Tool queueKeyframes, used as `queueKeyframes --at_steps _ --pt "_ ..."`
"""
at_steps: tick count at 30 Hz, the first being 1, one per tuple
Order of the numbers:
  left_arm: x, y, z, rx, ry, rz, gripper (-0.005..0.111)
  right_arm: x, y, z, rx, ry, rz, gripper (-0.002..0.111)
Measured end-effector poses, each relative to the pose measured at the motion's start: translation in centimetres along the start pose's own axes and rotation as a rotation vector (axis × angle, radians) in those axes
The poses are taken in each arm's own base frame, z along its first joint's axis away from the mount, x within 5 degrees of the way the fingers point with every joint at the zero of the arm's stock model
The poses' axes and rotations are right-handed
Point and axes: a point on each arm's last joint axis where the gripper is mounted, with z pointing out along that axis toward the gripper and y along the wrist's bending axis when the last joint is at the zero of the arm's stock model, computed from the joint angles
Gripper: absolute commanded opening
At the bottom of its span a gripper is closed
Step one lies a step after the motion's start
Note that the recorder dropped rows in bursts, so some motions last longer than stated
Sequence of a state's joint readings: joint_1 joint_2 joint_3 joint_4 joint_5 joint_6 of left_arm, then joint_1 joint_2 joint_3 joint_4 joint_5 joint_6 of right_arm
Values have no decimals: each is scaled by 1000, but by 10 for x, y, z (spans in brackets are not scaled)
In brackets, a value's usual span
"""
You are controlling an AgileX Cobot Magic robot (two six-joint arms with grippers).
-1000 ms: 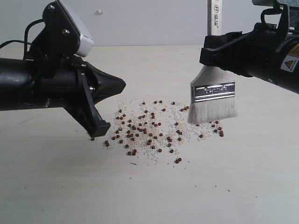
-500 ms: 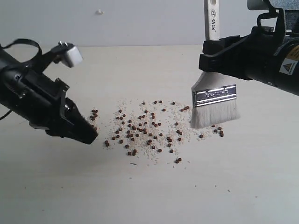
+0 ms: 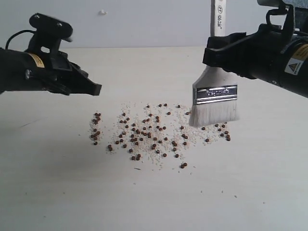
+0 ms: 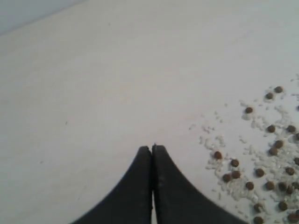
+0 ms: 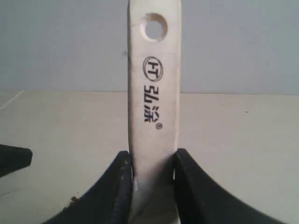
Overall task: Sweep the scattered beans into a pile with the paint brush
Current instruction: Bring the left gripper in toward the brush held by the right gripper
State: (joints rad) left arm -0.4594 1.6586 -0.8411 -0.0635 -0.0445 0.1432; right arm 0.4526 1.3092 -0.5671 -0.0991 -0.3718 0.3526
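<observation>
In the exterior view, your black, pointed left gripper (image 3: 95, 89) hangs above the pale table (image 3: 154, 202) with its fingers pressed together, holding nothing. Your right gripper (image 3: 217, 50) is clamped on the pale wooden handle of the wide flat paint brush (image 3: 215, 94) (silver metal band, off-white bristles). The brush stands nearly upright. Its bristles appear at the right end of the tiny reddish-brown beans (image 3: 144, 132), which lie scattered among whitish grains (image 3: 166, 127) between the two arms. The bristles are held clear of the table. A small cluster of beans lies apart at the left end.

In the left wrist view, the two black fingers (image 4: 135, 186) meet tip to tip, with beans (image 4: 261, 172) off to one side.

In the right wrist view, black fingers (image 5: 112, 191) squeeze the handle from both sides, well short of the hole at its end.
</observation>
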Motion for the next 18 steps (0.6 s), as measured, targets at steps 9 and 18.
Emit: queueKeyframes --at_steps 9,18 --pt "13 -65 -13 130 -221 363 0 -5 -1 28 34 91 10 0" --pt "26 -89 -46 347 -429 421 0 10 -4 41 36 139 -12 0"
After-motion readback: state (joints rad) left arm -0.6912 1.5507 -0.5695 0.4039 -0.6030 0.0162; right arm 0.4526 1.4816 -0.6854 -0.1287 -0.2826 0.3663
